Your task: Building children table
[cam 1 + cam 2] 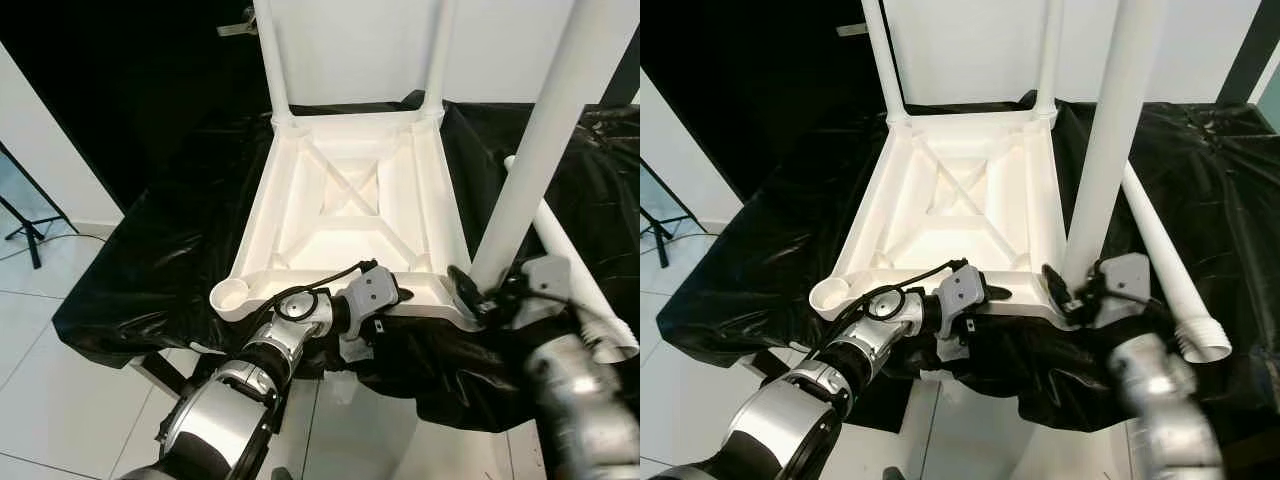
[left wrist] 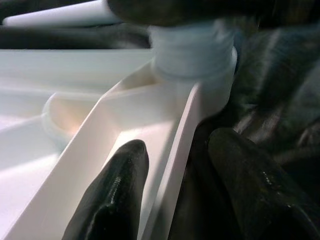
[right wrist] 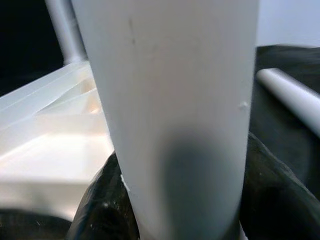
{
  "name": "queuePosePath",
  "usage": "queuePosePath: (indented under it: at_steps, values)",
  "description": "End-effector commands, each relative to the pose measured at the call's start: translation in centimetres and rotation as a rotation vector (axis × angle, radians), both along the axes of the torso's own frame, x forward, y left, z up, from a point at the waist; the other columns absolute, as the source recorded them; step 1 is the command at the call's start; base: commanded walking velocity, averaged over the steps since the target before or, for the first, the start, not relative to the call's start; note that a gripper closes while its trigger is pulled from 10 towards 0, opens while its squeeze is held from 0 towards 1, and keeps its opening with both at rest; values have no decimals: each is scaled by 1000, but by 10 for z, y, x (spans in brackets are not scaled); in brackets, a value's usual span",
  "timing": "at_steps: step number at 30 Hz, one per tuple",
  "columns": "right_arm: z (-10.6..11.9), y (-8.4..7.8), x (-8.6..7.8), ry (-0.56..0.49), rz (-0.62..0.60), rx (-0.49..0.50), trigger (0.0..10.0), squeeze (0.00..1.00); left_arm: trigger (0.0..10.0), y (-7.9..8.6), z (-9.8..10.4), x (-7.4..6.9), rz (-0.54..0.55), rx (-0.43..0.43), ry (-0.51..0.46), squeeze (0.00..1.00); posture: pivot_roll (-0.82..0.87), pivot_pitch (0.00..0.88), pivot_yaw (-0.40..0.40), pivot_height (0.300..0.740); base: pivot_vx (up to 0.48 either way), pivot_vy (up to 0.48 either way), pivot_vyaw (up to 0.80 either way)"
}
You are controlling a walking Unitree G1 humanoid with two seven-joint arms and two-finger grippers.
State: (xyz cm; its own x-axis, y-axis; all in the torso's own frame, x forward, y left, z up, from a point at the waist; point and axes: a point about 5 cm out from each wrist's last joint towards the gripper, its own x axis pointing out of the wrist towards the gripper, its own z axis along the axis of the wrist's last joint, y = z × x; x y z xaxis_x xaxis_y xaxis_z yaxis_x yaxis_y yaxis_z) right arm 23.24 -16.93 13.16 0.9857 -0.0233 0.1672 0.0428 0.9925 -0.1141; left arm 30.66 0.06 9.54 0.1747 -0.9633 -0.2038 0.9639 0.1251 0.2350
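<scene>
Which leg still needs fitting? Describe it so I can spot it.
Start at the upturned white plastic tabletop on the black sheet. To its right lies a long white plastic tube leg. Unlike the three upright legs, it lies flat, threaded end open.

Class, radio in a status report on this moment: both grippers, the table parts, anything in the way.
Left gripper open astride the upturned white plastic tabletop's near rim. Right gripper shut on upright white leg at near corner socket. Loose white leg lies on black sheet.
</scene>
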Motion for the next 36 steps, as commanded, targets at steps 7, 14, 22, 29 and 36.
queuePosePath:
  at_steps: [7,14,22,29,36]
  values:
    - [-11,-7,-1,59,-154,20,0,0,9961,6,-8,-2,-3,36,20,0,-180,0,84,740,0,0,0]
    - [-16,-1,4,74,-140,-58,10000,0,9961,7,-9,-2,4,39,18,0,-178,0,80,740,0,0,0]
    - [-3,-23,12,32,71,-122,10000,98,9961,8,-10,-2,4,43,20,0,-195,0,78,740,0,0,0]
    - [15,-45,18,72,291,-237,10000,0,9961,6,-11,-4,1,41,23,0,-200,0,70,740,0,0,0]
    - [7,-40,13,196,486,-217,0,0,9922,4,-10,-4,9,32,25,0,-196,0,65,740,0,0,0]
